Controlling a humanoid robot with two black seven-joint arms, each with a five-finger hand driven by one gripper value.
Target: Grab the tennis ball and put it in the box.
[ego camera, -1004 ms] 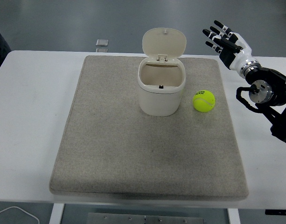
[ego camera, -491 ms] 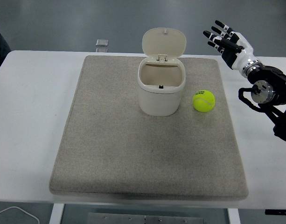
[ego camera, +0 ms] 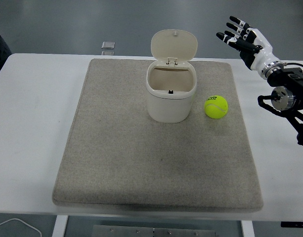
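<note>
Yellow-green, the tennis ball (ego camera: 216, 106) lies on the grey mat (ego camera: 116, 163) right of centre, just beside the cream box (ego camera: 171, 96) with its lid raised. At upper right, the right hand (ego camera: 245, 40) hangs with fingers spread, grasping nothing.

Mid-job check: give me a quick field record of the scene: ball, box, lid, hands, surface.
ball: tennis ball lying on the mat, just right of the box, not held
box: white box upright on the mat, interior looks empty
lid: lid hinged open, standing up at the back
right hand: right hand raised beyond the ball near the mat's far right corner, fingers spread, holding nothing
left hand: not in view
surface: grey mat on white table
</note>
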